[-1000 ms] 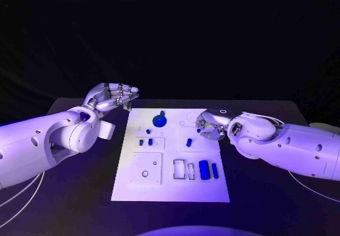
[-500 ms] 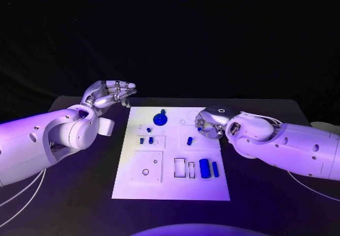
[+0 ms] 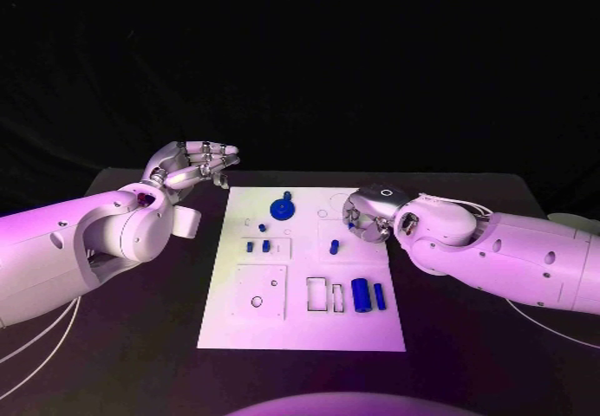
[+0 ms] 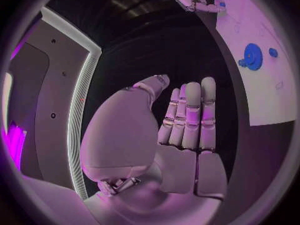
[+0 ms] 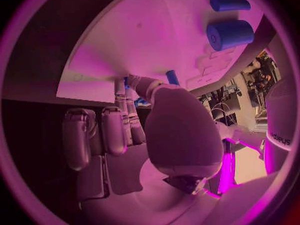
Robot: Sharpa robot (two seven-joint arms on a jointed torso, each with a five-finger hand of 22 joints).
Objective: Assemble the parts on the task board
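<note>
Your right hand (image 3: 371, 217) was down at the right edge of the task board (image 3: 302, 334), roughly level with the upper rows; fingers curled in toward the board. In the right wrist view the fingertips (image 5: 129, 83) met near the board surface with a bit of blue at them, beside a small blue peg (image 5: 172, 76); I couldn't tell whether that blue was a part pinched or just one lying behind the tips, so call the grip unconfirmed.

Your left hand (image 3: 194, 167) was raised off the board's far left corner, over the table (image 3: 125, 347); in the left wrist view the fingers (image 4: 190, 115) stood straight, side by side, nothing in them; parked and out of the way.

Parts on the board: the blue gear (image 3: 283, 209) sat near the far middle; small blue pieces (image 3: 257, 247) sat in the left-centre slots; another small part (image 3: 334, 249) lay just beside your right hand; the large blue cylinder (image 3: 360, 297) and a thinner bar (image 3: 379, 298) lay at the near right, next to empty rectangular recesses.

My read: you were in a pick or seat step on a small part at the upper right; most of the assembly wasn't done. Next move needs a confirmed pinch, then the part lined up square over its recess before pressing; watch that the curled fingers don't knock the neighbouring part.
</note>
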